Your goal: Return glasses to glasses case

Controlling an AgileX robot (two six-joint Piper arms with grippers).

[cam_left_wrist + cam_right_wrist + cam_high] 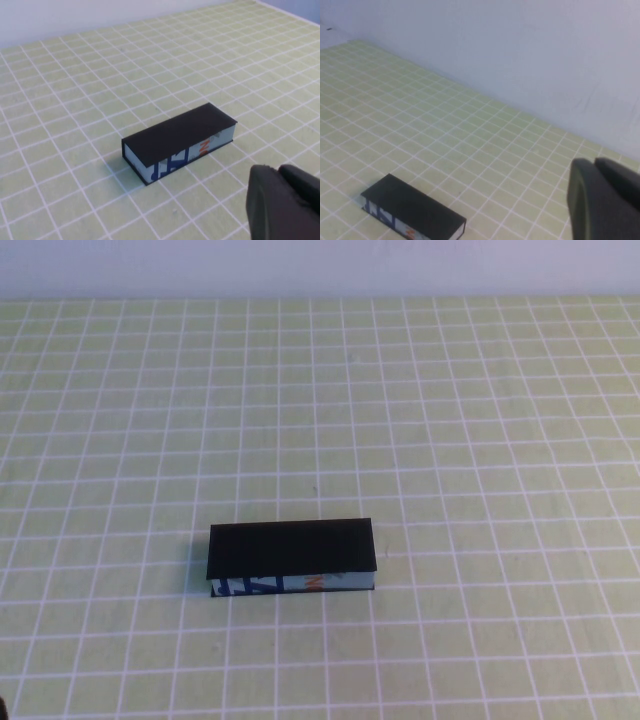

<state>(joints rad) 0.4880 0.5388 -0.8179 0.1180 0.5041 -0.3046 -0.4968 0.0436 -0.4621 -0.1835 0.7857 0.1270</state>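
High view: case [291, 556] sits closed, lower centre of frame, slightly left of middle, lying flat with its long side running left to right. Black lid on top; light blue strip on the near side shows dark blue print at left and a bit of orange near the middle. It rests on a table [480, 440] covered in a light green cloth with a white grid. Pale wall runs along the top edge of frame. No arm shows in this view.

Left wrist view: left gripper [282, 202] shows as a black blurred shape at lower right of frame, raised off the table and apart from the case; cannot tell if it is spread or pressed together. Case [177, 142] sits centre frame, angled, lid shut, blue strip facing the camera with blue and orange print. Green grid table [75, 100] all around it.

Right wrist view: case [412, 210] at lower left of frame, angled, closed, blue strip with print along its lower side. Grid table [470, 140] fills the left and middle, pale wall [520, 50] behind across the top. Right gripper [602, 200] is a black blurred shape at lower right of frame, well apart from the case, off the table; cannot tell its state either.

Glasses cannot be seen in any of the 3 views.
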